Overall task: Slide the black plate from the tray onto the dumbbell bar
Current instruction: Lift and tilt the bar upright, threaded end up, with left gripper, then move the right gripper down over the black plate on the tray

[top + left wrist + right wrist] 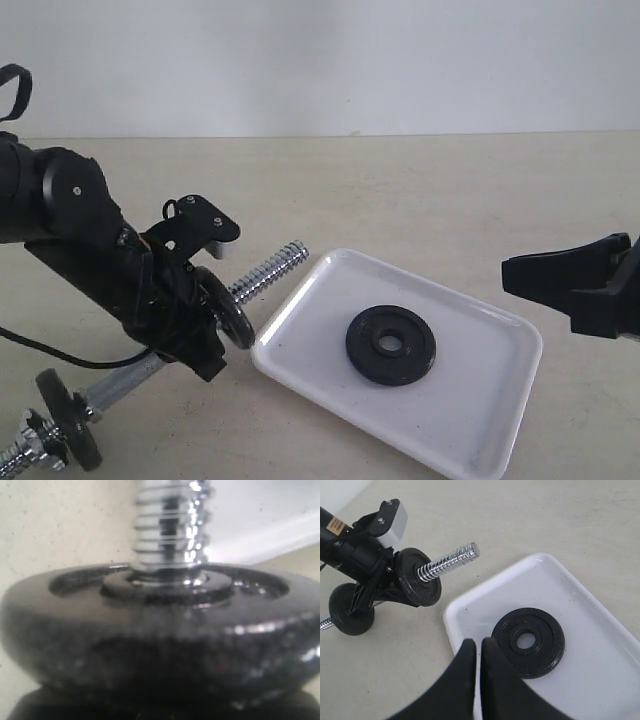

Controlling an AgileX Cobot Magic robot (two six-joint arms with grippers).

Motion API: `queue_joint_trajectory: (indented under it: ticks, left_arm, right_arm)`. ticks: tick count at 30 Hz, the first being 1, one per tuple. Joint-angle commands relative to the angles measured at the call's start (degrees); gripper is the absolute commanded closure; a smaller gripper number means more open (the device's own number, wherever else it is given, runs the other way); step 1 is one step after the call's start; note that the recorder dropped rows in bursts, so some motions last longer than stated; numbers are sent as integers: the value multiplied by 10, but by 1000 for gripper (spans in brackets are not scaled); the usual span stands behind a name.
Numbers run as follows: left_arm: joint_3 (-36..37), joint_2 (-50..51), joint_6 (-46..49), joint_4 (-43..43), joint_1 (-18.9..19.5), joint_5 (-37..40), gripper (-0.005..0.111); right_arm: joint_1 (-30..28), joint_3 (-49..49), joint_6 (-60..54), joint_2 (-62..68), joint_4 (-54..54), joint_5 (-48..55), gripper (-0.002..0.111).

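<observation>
The only label you have is a small tan sticker (335, 526) on the left arm, and its writing is too small to read. Your left fingers (200, 340) grip the bar by its handle, just behind a dull black cast disc (232, 312). That disc is threaded on the bar (268, 273), whose shiny, coarsely ribbed chrome end sticks out past those fingers towards the tray (480, 420). Behind them, an end disc (72, 418) sits further along the bar. Your right fingers (492, 665), smooth and black, are pressed together and hold nothing. The plate (528, 641) lies flat in the tray just past their tips and well apart from the left fingers. It is round and matte black, with a raised rim, a raised hub ring and a centre hole. The tray is glossy white plastic with rounded corners and a low rim, and it rests on the pale speckled counter (450, 200).
</observation>
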Motion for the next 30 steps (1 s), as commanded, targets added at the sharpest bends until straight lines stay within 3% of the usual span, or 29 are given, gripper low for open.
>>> queue_joint_trajectory:
  ticks: [1,12,24,30]
  left_arm:
    - [15,-34,27,-26,-2,-45,102]
    - [74,-83,47,-41,-2,-100,102]
    - [76,-181,48,-71,-2,-107,102]
    - [76,-191,48,-81,-2,-107,102]
  right_arm:
    - [0,1,-1,1,4,4,109]
    - [0,1,-1,1,4,3,109]
    - [0,1,-1,1,27,-13,109]
    - [0,1,-2,1,49,-13,100]
